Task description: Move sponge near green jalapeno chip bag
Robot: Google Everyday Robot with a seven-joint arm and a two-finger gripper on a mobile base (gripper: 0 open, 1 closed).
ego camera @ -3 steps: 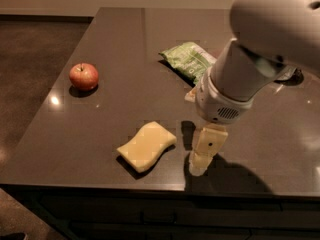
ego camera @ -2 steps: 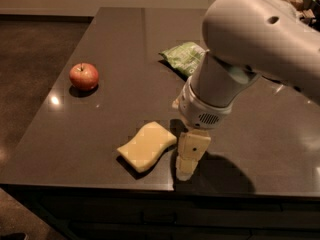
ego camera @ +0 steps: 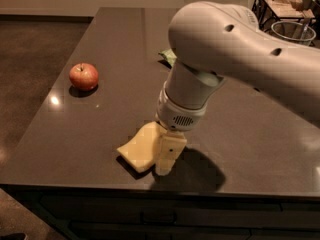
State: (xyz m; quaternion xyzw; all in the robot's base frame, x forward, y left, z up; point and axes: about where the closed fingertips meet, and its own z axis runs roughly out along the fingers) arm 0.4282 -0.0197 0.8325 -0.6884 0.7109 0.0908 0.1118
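The claw point(ego camera: 167, 156) is down at the right side of the sponge point(ego camera: 139, 148), near the front edge of the surface point(ego camera: 260, 154); I cannot tell its grip. The green chip bag point(ego camera: 169, 57) peeks out behind the arm, and the apple point(ego camera: 83, 76) sits well to the left.

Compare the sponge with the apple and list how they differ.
The sponge is pale yellow and flat; the apple is red and round. The sponge lies near the front edge of the table; the apple sits farther back, to the left in view. The gripper hangs right beside the sponge; nothing is near the apple. Both rest on the dark table.
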